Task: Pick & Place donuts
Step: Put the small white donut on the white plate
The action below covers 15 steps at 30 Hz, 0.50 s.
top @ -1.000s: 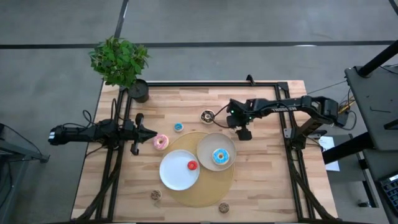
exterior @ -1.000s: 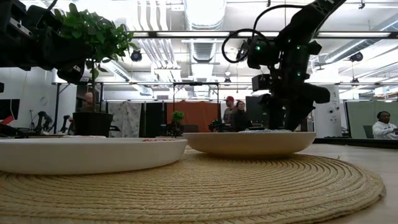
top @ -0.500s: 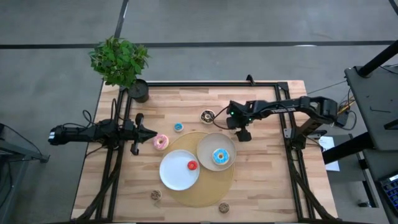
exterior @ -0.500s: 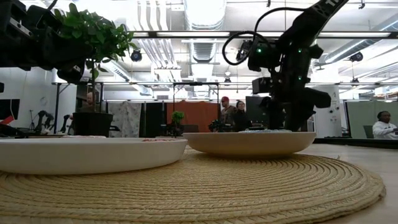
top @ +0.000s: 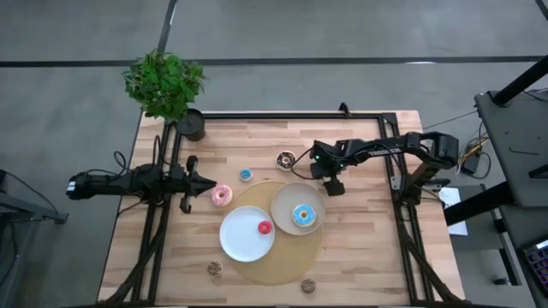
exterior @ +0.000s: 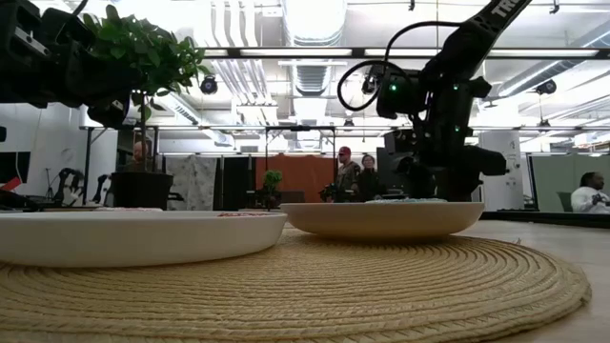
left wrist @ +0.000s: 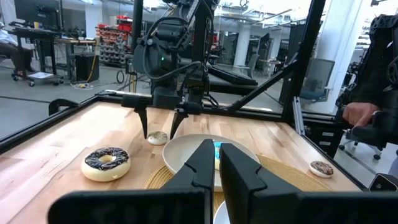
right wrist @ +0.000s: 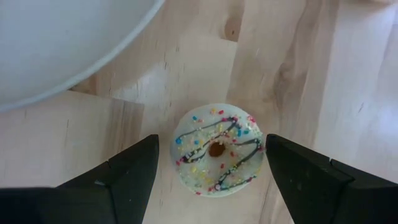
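A cream mini donut [right wrist: 216,149] with sprinkles and dark drizzle lies flat on the wood. My right gripper [right wrist: 211,144] hangs over it, pointing down and open, one finger on each side and neither touching it; the left wrist view shows the gripper [left wrist: 160,130] astride this donut [left wrist: 157,137]. A chocolate donut [top: 286,159] lies just left of it. My left gripper [top: 211,182] waits at the table's left, level and shut, beside a pink donut [top: 222,195]. A blue-sprinkled donut [top: 302,215] sits on the beige plate [top: 282,202]. A red mini one [top: 265,228] is on the white plate [top: 235,239].
Both plates stand on a round woven mat [top: 282,261]. A mini blue donut [top: 246,174] lies behind the mat. Brown mini donuts [top: 214,268] [top: 307,285] lie near the front edge. A potted plant [top: 167,85] stands at the far left corner. People show in the room beyond the table.
My right gripper has sunk a little toward the cream mini donut, still open and still pointing down. The donuts lie where they were.
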Tool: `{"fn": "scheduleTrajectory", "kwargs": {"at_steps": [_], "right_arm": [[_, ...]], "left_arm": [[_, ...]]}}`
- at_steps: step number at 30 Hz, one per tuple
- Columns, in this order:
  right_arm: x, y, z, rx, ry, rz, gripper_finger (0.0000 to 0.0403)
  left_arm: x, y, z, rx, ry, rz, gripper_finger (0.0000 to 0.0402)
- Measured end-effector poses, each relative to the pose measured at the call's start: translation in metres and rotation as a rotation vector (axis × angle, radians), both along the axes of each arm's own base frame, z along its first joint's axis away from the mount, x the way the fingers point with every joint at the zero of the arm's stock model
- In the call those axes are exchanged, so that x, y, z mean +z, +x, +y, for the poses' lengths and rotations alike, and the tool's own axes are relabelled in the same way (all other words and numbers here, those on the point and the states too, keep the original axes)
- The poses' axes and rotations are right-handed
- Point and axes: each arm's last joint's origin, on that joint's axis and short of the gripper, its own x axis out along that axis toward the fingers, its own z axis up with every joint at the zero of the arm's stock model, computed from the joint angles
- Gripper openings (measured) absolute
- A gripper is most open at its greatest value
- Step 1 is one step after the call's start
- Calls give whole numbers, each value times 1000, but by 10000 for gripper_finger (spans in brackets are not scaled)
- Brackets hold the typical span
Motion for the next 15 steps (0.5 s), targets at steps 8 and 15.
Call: {"fn": "scheduleTrajectory", "kwargs": {"at_steps": [8, 15], "right_arm": [[-1, -1, 0, -1, 1, 7, 288], [-2, -1, 0, -2, 3, 11, 285]], "left_arm": [[0, 0, 0, 1, 0, 0, 0], [0, 0, 0, 0, 0, 0, 0]]}}
